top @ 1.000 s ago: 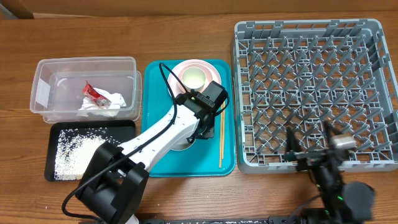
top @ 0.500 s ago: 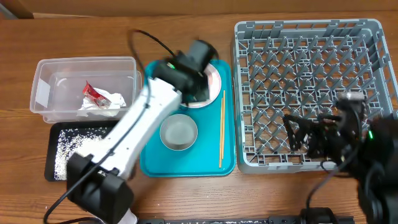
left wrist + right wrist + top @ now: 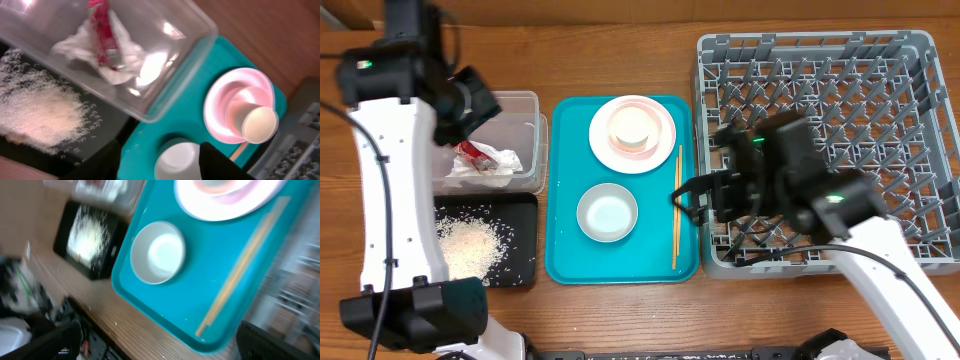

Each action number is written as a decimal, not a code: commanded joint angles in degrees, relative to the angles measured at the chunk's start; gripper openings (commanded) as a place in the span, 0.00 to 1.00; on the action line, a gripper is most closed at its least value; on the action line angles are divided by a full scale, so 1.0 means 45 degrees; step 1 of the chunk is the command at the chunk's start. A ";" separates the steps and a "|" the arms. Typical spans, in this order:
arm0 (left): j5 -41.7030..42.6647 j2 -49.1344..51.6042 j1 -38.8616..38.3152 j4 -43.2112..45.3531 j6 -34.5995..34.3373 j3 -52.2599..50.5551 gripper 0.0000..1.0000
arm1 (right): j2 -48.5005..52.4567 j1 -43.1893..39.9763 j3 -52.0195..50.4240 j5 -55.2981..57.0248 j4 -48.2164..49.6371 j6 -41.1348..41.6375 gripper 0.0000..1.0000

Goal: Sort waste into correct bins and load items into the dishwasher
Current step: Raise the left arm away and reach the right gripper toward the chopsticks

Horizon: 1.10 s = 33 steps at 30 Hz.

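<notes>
The waste looks sorted: the crumpled napkin (image 3: 498, 165) and the red wrapper (image 3: 470, 150) lie in the clear tub (image 3: 525, 100), and the rice (image 3: 470, 240) is heaped in the black tray (image 3: 525, 272). The dishes wait on the teal tray (image 3: 560, 262): the pink plate (image 3: 660, 152) with the white cup (image 3: 632, 128) on it, a whitish bowl (image 3: 607, 212) nearer the front, and the chopsticks (image 3: 676, 215) along the tray's right edge. The grey rack (image 3: 840, 100) holds nothing.

The left tool (image 3: 160, 165) hangs high over the tub, fingers apart and empty. The right tool (image 3: 692, 200) reaches across the rack's left wall and hovers just beside the chopsticks, fingers also apart, gripping nothing.

The whitish bowl seems the likely next pick, but the chopsticks are awkward. They are thin and lie flat on the tray, right by its raised lip, so the fingers may strike the lip, shove the tray on the counter, or close on only one stick. Once released, they could slip through the rack's open grid. The cup may topple if the plate is lifted tilted.
</notes>
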 commanded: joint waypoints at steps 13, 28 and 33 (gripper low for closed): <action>0.0486 -0.0311 0.1821 -0.0685 0.0155 0.0238 1.00 | 0.3395 0.3696 0.0238 0.2778 0.3133 0.0928 1.00; 0.0486 -0.0311 0.1821 -0.0685 0.0155 0.0238 1.00 | 0.3395 0.4197 -0.0175 0.4449 0.5047 0.0923 0.04; 0.0486 -0.0311 0.1817 -0.0685 0.0155 0.0238 1.00 | 0.3497 0.4896 -0.0520 0.6261 0.6105 0.1404 0.04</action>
